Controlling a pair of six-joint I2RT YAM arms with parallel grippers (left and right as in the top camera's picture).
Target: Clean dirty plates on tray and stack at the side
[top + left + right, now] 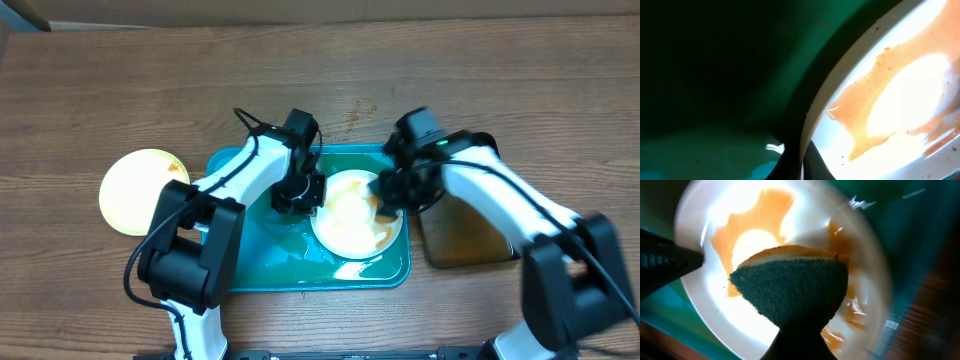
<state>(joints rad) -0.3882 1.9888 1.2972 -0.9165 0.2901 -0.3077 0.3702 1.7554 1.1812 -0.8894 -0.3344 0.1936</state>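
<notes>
We begin with the teal tray (240, 268) at mid-table; on its right half lies the white plate (350, 220), flat and smeared brown, while a pale yellow plate (135, 190) sits on the bare table to the tray's left; the green sponge (790, 287) hangs just over the white plate's right side, clamped in our right gripper (388, 195), so we judge the smears lie below and leftward of it; our left gripper (298, 192) is closed at the plate's left rim; whether it pinches that rim, we cannot tell.
</notes>
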